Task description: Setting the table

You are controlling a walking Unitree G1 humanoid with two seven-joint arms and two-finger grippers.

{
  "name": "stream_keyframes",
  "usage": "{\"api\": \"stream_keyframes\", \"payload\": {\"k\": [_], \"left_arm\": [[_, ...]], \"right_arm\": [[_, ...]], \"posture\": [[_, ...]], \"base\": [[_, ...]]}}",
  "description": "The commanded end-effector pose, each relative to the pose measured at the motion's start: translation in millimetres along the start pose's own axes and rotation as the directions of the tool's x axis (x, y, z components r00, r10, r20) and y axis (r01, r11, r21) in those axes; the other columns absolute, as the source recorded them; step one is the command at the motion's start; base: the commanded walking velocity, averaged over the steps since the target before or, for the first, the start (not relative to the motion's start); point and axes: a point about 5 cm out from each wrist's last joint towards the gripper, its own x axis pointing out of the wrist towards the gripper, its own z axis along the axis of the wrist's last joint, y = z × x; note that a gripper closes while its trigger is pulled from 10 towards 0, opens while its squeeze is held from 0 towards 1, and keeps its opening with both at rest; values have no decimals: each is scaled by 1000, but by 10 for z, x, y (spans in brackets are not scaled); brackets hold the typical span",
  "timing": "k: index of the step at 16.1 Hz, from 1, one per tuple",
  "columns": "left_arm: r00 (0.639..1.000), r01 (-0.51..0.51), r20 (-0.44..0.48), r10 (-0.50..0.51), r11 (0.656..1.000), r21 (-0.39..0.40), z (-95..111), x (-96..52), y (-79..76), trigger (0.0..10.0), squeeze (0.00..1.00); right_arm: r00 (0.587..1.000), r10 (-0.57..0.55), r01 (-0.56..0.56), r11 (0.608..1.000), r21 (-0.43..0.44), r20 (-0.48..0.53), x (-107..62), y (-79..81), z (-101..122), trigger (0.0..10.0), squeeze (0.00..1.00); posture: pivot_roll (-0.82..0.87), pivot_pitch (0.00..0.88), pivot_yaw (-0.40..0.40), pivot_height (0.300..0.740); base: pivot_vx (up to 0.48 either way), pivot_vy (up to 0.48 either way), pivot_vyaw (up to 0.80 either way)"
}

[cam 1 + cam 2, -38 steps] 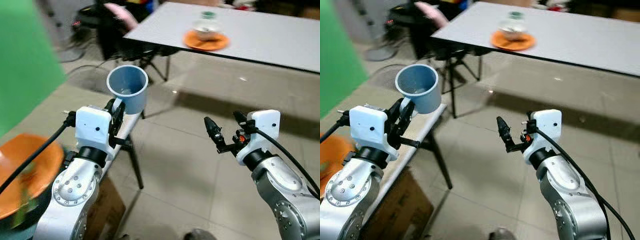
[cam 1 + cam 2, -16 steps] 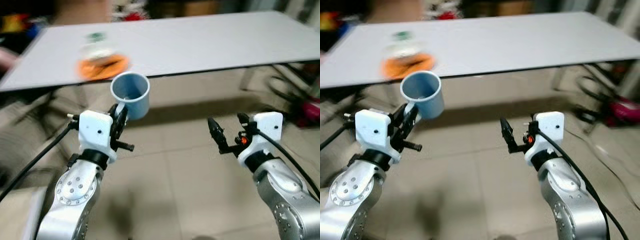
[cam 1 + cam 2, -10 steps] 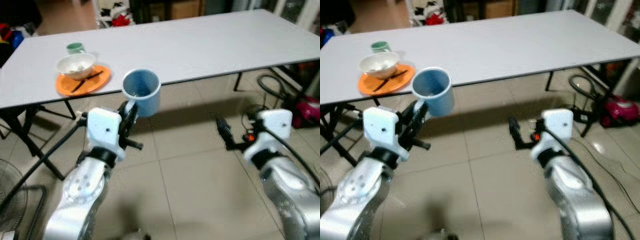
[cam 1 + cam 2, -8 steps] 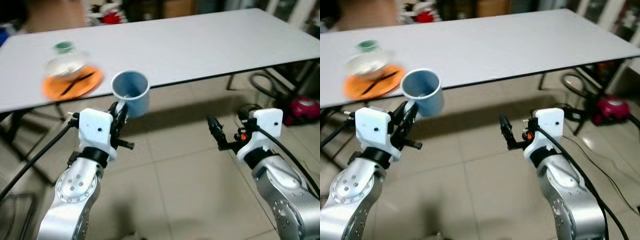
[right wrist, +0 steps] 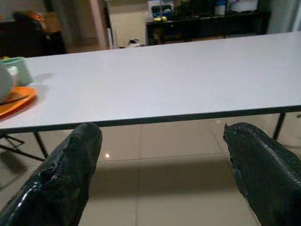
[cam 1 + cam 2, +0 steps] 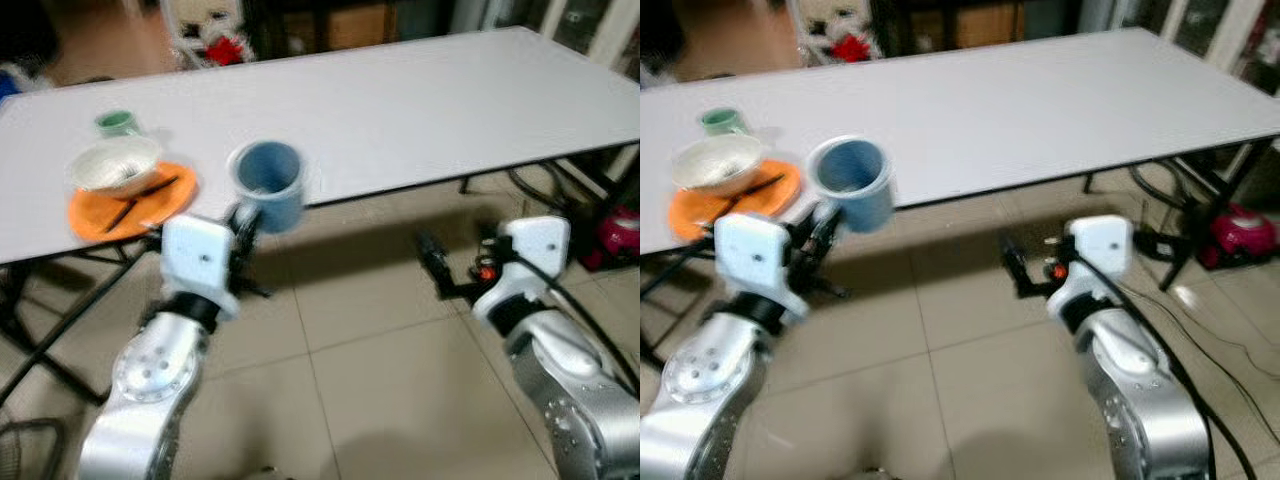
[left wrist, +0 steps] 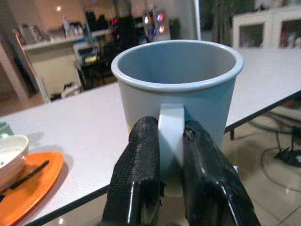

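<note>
A long white table is seen ahead, spanning the far side above a tiled floor. On its left end an orange plate carries a white bowl and dark chopsticks, with a green cup just beyond. A blue mug is held upright at the table's near edge, its handle pinched by the left gripper. The right gripper is held spread, empty, higher than the table top to the right.
</note>
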Motion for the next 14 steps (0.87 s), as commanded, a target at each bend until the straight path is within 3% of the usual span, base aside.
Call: {"api": "stream_keyframes", "payload": {"k": [1,6,14], "left_arm": [[1000,17,21,-17,1000,-1,41,9,-45,10000,0],[1000,-6,-4,6,1000,3,-16,-15,-9,10000,0],[998,-43,-42,43,999,-1,-115,-68,3,10000,0]], "right_arm": [[1000,16,-15,1000,-3,18,-1,-39,46,10000,0],[996,84,-83,996,-19,40,45,-24,123,10000,0],[990,143,-144,988,-50,-14,93,-8,81,10000,0]], "posture": [[-98,51,73,740],[-95,50,64,740],[-101,51,29,740]], "base": [[386,0,0],[385,0,0],[375,0,0]]}}
